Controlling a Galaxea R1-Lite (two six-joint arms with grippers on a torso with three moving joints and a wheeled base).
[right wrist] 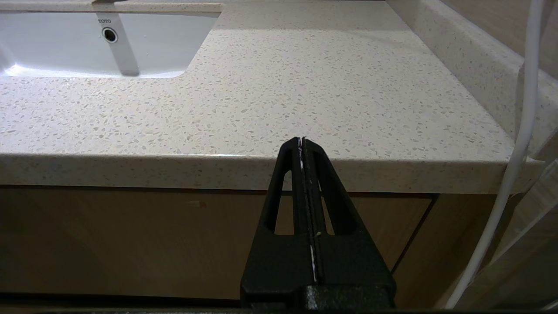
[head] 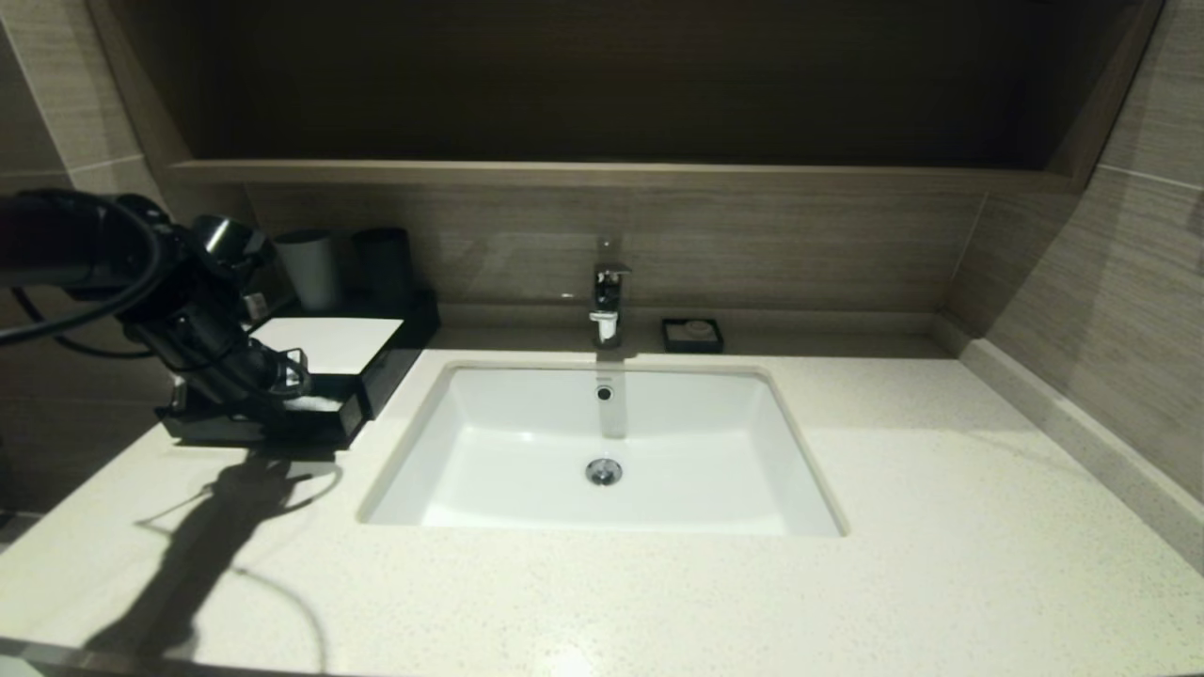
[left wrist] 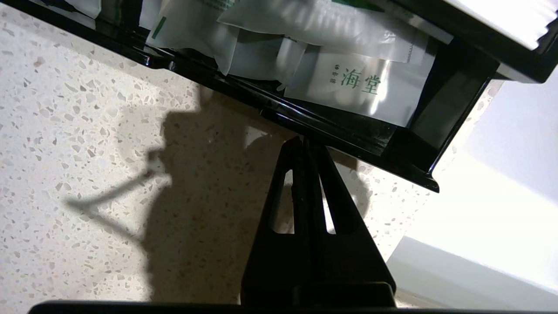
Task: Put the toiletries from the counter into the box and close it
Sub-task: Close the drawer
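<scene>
The black box [head: 400, 353] with a white top panel [head: 329, 340] stands at the back left of the counter [head: 941, 489], its front drawer [head: 263, 431] pulled out. Frosted toiletry packets with green print lie in the drawer [head: 318, 402]; in the left wrist view I see a flat sachet [left wrist: 362, 83] and longer packets [left wrist: 314, 22] overlapping. My left gripper [head: 296, 376] is shut and empty, its tips [left wrist: 303, 139] right at the drawer's front wall [left wrist: 348, 139]. My right gripper [right wrist: 301, 140] is shut, parked above the counter's front edge [right wrist: 305, 170].
The white sink [head: 602, 451] lies in the middle with a chrome faucet [head: 609, 301] behind it. A small black soap dish [head: 692, 334] sits beside the faucet. Two cups [head: 310, 268] stand behind the box. A white cable [right wrist: 518, 144] hangs near the right arm.
</scene>
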